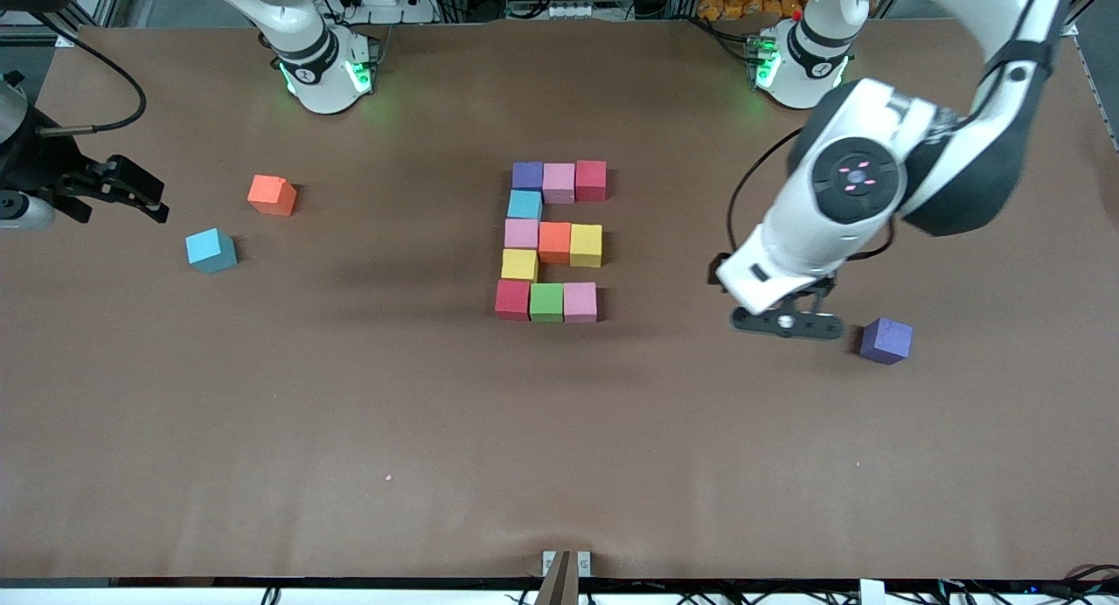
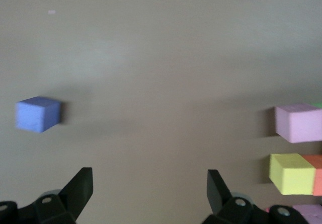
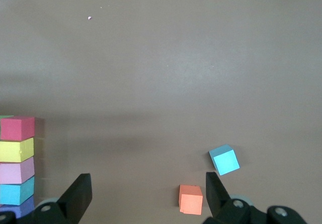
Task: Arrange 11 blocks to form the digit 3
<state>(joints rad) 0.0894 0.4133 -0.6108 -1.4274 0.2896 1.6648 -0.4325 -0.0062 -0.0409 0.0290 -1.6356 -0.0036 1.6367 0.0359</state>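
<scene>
Blocks (image 1: 548,240) look light, soft foam w/ matte grippy faces: pinch flat sides; left hand (image 1: 787,323) & right hand (image 1: 118,190) both wide, empty.

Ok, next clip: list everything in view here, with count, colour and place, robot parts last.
Digit 3: eleven touching blocks, table centre; purple, pink, red top row; blue; pink, orange, yellow; yellow; red, green, pink nearest row.
Loose orange block: one, toward the right arm's end.
Loose blue block: one, beside the orange, nearer the camera.
Loose purple block: one, toward the left arm's end.
Table: one, brown.
Left gripper: open, empty, low beside the purple block.
Right gripper: open, empty, at the table's edge, waiting.
</scene>
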